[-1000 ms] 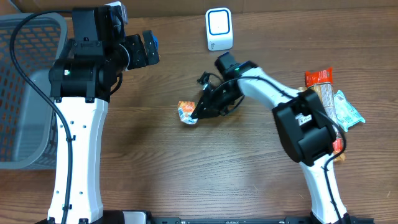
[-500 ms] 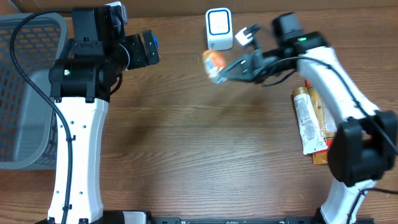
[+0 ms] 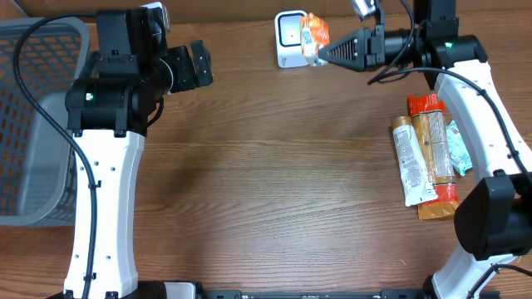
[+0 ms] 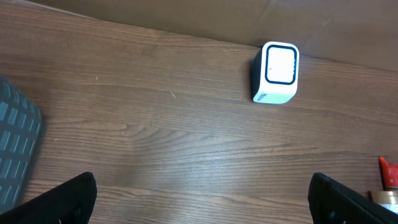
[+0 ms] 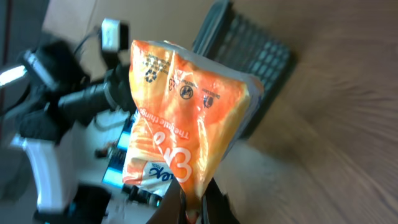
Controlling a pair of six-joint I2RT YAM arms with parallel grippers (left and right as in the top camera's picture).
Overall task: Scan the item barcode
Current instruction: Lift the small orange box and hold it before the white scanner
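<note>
Overhead: my right gripper (image 3: 322,51) pinched tight on orange snack bag (image 3: 314,33), bag just right of white scanner (image 3: 288,37). My left gripper (image 3: 193,68) wide open, holding nothing, well left of scanner.
Left wrist: scanner ahead of my open fingers (image 4: 65,196).
Right wrist: bag large in view, pinched at bottom edge.

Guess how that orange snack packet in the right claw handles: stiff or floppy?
Probably floppy: the orange packet is creased film pinched by one edge in the right claw, so it may sag or swing. Likely light, since that small pinch carries it up near the scanner. The glossy film could slip.
</note>
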